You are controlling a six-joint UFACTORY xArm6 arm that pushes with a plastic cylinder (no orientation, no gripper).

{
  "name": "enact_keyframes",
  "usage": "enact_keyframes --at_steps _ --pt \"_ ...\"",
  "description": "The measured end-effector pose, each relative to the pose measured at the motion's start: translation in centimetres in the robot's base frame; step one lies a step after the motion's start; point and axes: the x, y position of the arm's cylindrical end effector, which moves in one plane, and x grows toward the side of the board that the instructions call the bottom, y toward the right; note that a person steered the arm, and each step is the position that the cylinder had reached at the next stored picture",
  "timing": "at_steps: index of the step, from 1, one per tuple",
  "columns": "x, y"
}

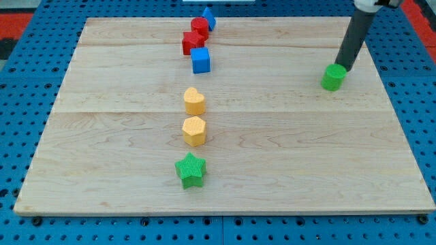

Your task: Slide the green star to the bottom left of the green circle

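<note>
1. My tip is sitting against the green circle, upper right; there is no pincer to judge.
2. The green star is lying untouched at the surface bottom centre; approaching it looks next.

A pale wooden board made of joined planks rests on a blue perforated surface. Eight blocks lie on it. Near the view's top, a small blue block, its shape hard to make out, sits just beside a red block, which seems to touch a second red block; a blue cube lies just below them. Further down the same line come a yellow heart, a yellow hexagon and, near the bottom edge, the green star. The green circle stands well apart at the view's upper right, with my tip at its top edge.
</note>
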Motion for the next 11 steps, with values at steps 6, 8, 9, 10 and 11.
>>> enact_keyframes --at_steps 6,8,9,10,11 --pt "16.6 -36.7" --pt "21.9 -22.9" --pt "18.5 -18.0" --pt "15.4 -12.7" --pt "11.0 -10.9"
